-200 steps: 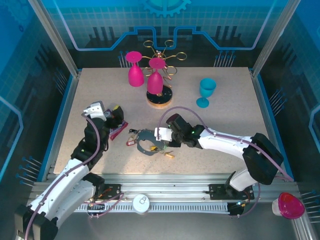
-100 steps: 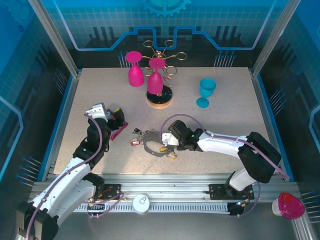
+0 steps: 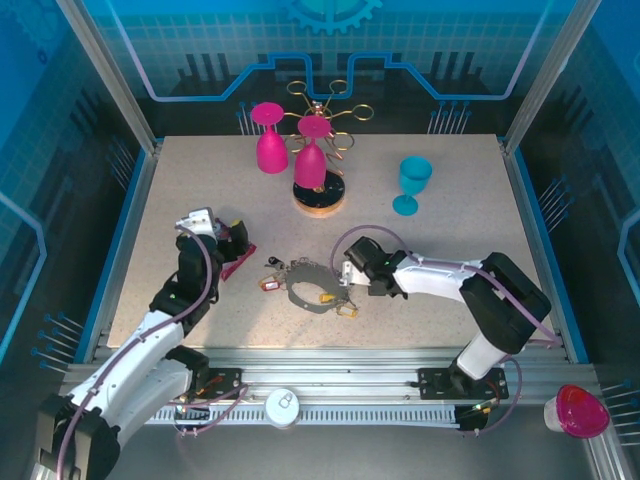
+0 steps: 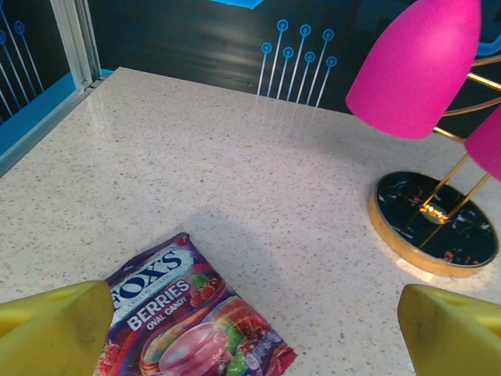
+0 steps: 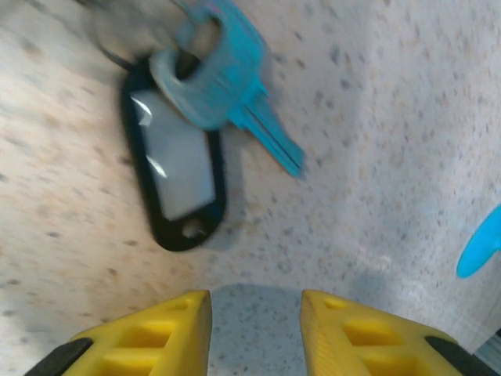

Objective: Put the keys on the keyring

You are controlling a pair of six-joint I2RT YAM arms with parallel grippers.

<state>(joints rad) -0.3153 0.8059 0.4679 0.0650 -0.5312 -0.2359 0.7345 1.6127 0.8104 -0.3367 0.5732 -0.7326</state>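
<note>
Toward desk (image 3: 450, 240) near edge: one keyring (image 3: 303, 295) lying flat, nothing held
Roughly four tagged keys (image 3: 268, 284) clustered at it; right fingers (image 5: 149, 329) narrowly parted, empty, low beside black-tagged key (image 5: 227, 78), probably for a pick; left fingers (image 4: 55, 329) wide, idle over one candy packet (image 4: 188, 321); far edge: one rack (image 3: 318, 197), two pink glasses (image 3: 270, 145), one teal glass (image 3: 413, 180)

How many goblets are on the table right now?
3. The left pink goblet is upside down beside the gold rack, the right pink goblet upside down over the rack's base, the teal goblet upright further right. A pink cup off the table's near right corner isn't counted.
</note>
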